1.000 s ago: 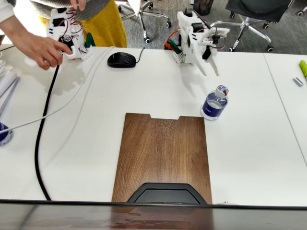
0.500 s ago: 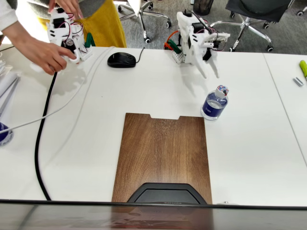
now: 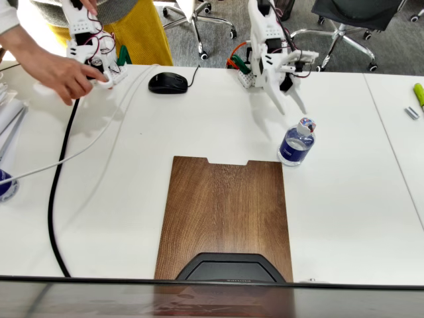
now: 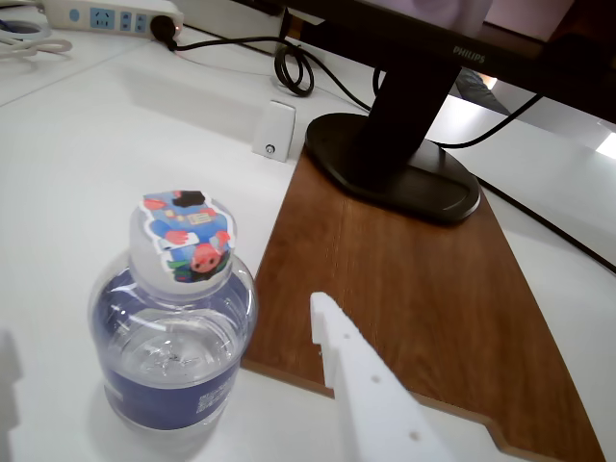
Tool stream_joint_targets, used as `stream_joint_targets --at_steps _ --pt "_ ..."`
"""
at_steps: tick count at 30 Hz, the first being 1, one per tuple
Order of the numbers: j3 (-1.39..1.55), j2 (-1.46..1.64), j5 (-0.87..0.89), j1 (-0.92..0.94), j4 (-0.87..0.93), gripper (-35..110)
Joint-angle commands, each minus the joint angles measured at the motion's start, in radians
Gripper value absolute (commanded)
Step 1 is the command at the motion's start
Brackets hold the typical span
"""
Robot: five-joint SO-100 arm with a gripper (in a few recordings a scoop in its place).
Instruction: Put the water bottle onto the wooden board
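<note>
The robot is a white plastic arm [image 3: 266, 40] with thin red and black wires at its joints. Its white two-finger gripper [image 3: 290, 99] has long tapered fingers [image 4: 371, 399] bearing small screw holes. An orange-and-green clamp [image 3: 237, 63] sits at its base.

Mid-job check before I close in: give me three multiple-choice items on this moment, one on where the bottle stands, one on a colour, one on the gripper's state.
1. Where does the water bottle stand?
A. on the wooden board
B. on the white table beside the board's corner
C. in the gripper

2. What colour is the bottle's label?
A. dark blue
B. green
C. orange

3. How is the gripper?
A. shut on the bottle
B. shut on nothing
C. open, above and behind the bottle

Answers:
1 B: in the fixed view the bottle is upright on the table, just off the wooden board.
2 A: the wrist view shows a dark blue band around its lower body.
3 C: the fingers are spread, with the bottle in front of their tips and untouched.
</note>
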Motion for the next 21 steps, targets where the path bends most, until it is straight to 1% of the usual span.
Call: stream_joint_targets --at_steps 1,2,3,6,10,16,21 --pt "0.014 0.011 -0.009 -0.032 -0.041 57" --pt "0.014 0.011 -0.003 -0.038 -0.021 68" --pt "0.014 0.020 -0.002 -0.040 0.005 72" --pt "0.014 0.037 -0.002 -0.025 0.041 73" --pt "0.014 0.037 -0.005 0.025 0.058 88" --pt "0.014 0.028 0.008 0.052 0.114 88" --pt "0.014 -0.005 0.057 0.074 0.112 88"
